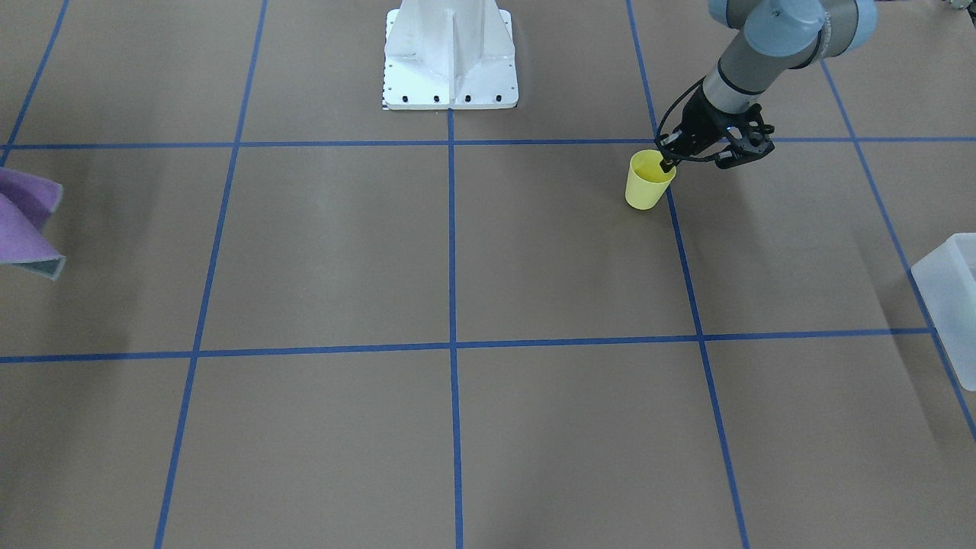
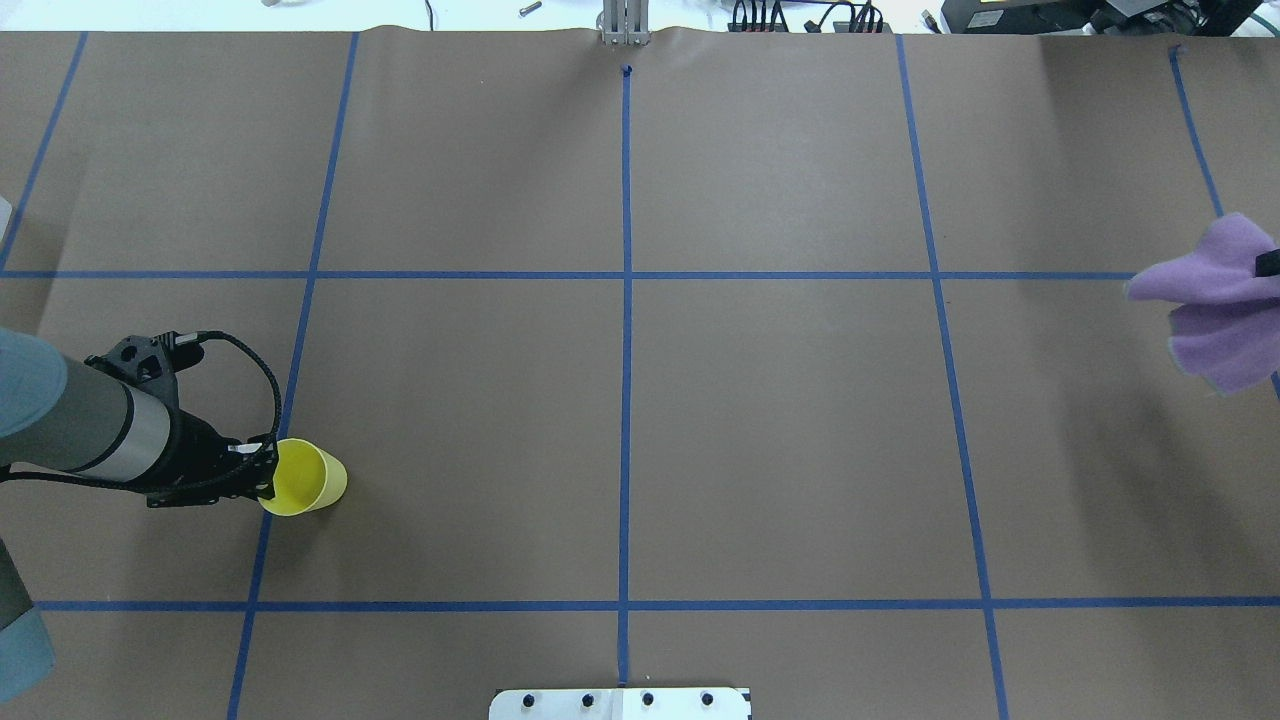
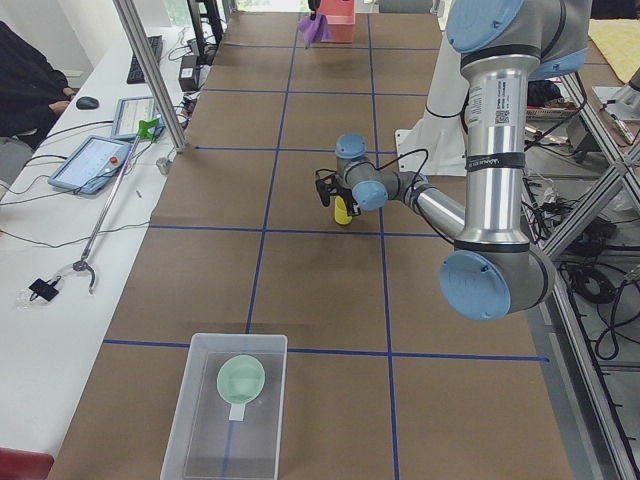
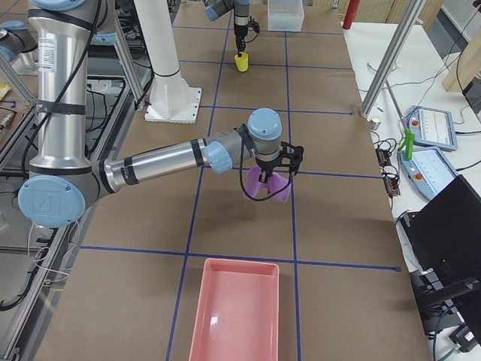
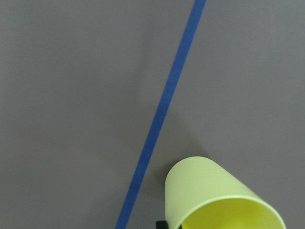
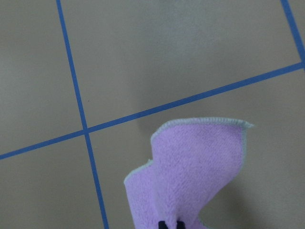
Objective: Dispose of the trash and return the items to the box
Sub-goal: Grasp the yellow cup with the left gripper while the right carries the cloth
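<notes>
The yellow cup (image 1: 648, 181) stands upright in my left gripper (image 1: 668, 162), which is shut on its rim, one finger inside. The cup also shows in the overhead view (image 2: 308, 478), with the left gripper (image 2: 266, 480) beside it, and in the left wrist view (image 5: 214, 195). I cannot tell whether its base touches the table. The pale green bowl (image 3: 241, 379) lies inside the frosted box (image 3: 200, 395) at the table's left end. My right gripper (image 4: 264, 177) is shut on a purple cloth (image 4: 267, 188) and holds it above the table (image 6: 190, 176).
A pink tray (image 4: 237, 312) lies on the table at the robot's right end. The white pedestal (image 1: 450, 57) stands at the robot's side of the table. The box corner shows in the front view (image 1: 949, 297). Blue tape lines grid the brown table.
</notes>
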